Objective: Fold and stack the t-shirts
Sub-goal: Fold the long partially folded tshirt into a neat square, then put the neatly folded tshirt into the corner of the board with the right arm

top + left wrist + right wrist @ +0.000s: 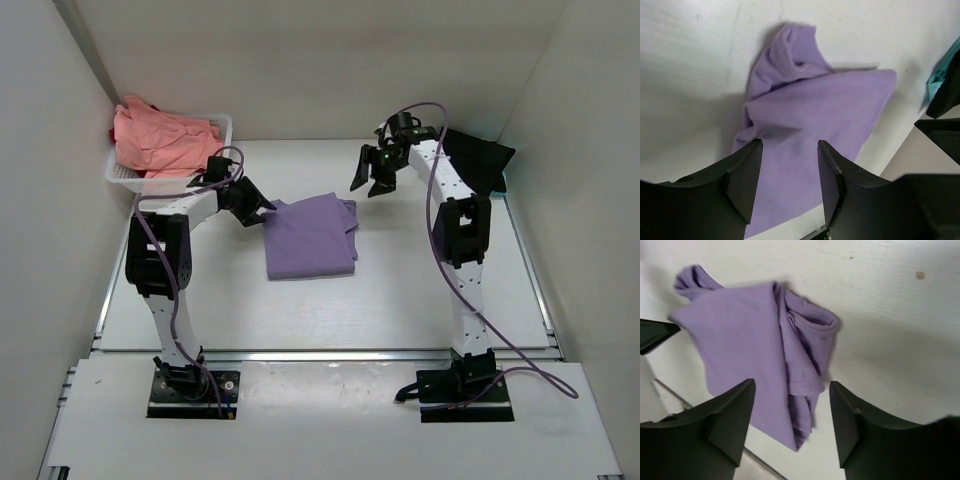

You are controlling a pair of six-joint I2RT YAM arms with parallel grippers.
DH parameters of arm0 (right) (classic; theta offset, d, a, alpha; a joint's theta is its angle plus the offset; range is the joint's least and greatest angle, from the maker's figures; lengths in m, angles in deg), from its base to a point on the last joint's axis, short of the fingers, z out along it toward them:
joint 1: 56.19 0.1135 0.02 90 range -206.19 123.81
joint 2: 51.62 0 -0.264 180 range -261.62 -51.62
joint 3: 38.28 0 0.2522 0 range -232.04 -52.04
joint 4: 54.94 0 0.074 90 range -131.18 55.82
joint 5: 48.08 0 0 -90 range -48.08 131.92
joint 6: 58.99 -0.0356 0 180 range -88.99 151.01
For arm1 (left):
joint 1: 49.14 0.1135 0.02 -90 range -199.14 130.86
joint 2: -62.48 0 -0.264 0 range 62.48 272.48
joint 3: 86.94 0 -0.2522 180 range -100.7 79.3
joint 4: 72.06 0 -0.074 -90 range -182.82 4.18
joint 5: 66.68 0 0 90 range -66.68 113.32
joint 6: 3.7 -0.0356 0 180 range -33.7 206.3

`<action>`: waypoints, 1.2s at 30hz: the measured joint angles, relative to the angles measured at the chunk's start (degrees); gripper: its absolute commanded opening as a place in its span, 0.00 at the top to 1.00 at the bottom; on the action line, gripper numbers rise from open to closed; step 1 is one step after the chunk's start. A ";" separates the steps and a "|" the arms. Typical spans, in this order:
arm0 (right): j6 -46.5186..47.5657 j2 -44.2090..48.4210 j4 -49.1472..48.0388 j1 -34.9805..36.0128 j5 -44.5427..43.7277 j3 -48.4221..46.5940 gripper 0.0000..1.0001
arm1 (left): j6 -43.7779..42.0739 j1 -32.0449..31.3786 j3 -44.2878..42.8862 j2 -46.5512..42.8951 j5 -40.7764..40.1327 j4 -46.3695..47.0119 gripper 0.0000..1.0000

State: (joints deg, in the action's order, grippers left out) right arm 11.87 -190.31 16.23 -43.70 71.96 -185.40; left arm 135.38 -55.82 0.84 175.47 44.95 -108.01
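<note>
The lavender t-shirt (310,238) lies folded in a rough rectangle at the middle of the table, with bunched layers along its right side (805,355). My left gripper (260,208) is open and empty, low at the shirt's far left corner; the purple cloth (810,115) shows beyond its parted fingers (790,142). My right gripper (368,183) is open and empty, raised above the table behind the shirt's right edge (792,382). Salmon-pink t-shirts (160,140) are piled in the basket. A black t-shirt (480,158) lies at the back right. A strip of teal cloth (939,80) shows in the left wrist view.
The white lattice basket (124,176) stands at the back left corner against the wall. White walls close in the table on the left, back and right. A metal rail (330,353) runs along the table's near edge.
</note>
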 measured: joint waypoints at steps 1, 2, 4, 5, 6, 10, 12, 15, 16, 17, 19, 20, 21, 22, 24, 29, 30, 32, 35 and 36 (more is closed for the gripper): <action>0.94 0.02 0.57 0.55 -0.90 0.37 0.49 | 0.07 -0.04 0.90 -0.13 0.46 0.28 0.42; 1.75 0.15 0.72 1.11 -1.40 0.70 0.49 | 0.09 -0.09 1.77 -0.22 0.87 0.59 0.42; 2.99 0.57 -0.11 2.36 -1.84 2.40 0.45 | 0.04 -0.33 3.32 -0.35 1.40 1.05 0.41; 3.52 0.92 -0.52 2.75 -1.81 3.87 0.37 | 0.00 -0.44 3.91 -0.46 1.46 1.07 0.42; 4.20 1.20 -0.83 3.37 -1.75 5.51 0.33 | -0.09 -0.55 4.48 -0.61 1.49 0.98 0.42; 5.46 1.38 -1.36 4.92 -2.62 10.36 0.12 | -0.09 -0.68 5.77 -1.44 1.60 1.29 0.42; 5.88 1.55 -1.97 5.25 -3.67 13.07 0.08 | 0.04 -0.68 5.81 -1.46 1.64 1.57 0.43; 5.84 2.16 -3.04 5.84 -4.37 15.72 0.07 | 0.13 -0.81 5.51 -1.44 1.62 1.66 0.43; 5.84 2.54 -3.50 5.97 -4.79 16.17 0.07 | 0.20 -0.94 5.29 -1.44 1.60 1.66 0.43; 5.81 2.67 -4.09 6.21 -4.92 16.28 0.07 | 0.26 -1.05 4.90 -1.44 1.57 1.64 0.43; 5.79 2.67 -4.98 6.91 -5.14 16.28 0.07 | 0.28 -1.09 4.26 -1.44 1.55 1.68 0.44; 5.70 2.67 -5.16 7.37 -5.20 16.28 0.07 | 0.31 -1.14 4.07 -1.44 1.55 1.68 0.44; 5.60 2.67 -5.35 7.93 -5.20 16.26 0.07 | 0.37 -1.11 3.96 -1.46 1.57 1.73 0.44; 5.51 2.67 -5.62 8.63 -5.18 16.24 0.07 | 0.50 -1.03 3.96 -1.46 1.60 1.70 0.44; 5.09 2.45 -5.99 10.51 -5.22 16.20 0.11 | 0.79 -0.61 3.98 -1.57 1.62 1.68 0.44; 4.00 0.50 -5.99 14.36 -6.32 14.29 0.99 | 1.49 0.76 4.46 -4.11 1.81 1.81 0.44; 3.32 -0.26 -5.77 14.91 -6.51 13.73 1.00 | 1.55 1.05 4.90 -5.05 1.88 2.01 0.44; 1.97 -1.38 -4.37 15.45 -6.84 12.28 1.00 | 1.60 1.60 6.14 -7.23 2.03 2.34 0.44; 1.40 -1.36 -2.49 15.21 -10.60 11.21 1.00 | 1.66 2.08 8.33 -10.32 2.14 3.04 0.44; 1.51 -1.20 -1.84 14.88 -12.24 10.93 1.00 | 1.79 2.12 8.96 -10.97 2.23 3.15 0.44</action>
State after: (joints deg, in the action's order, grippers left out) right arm 13.38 -191.51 14.39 -28.81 59.72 -174.47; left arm 137.18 -53.70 9.81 164.50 47.18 -104.87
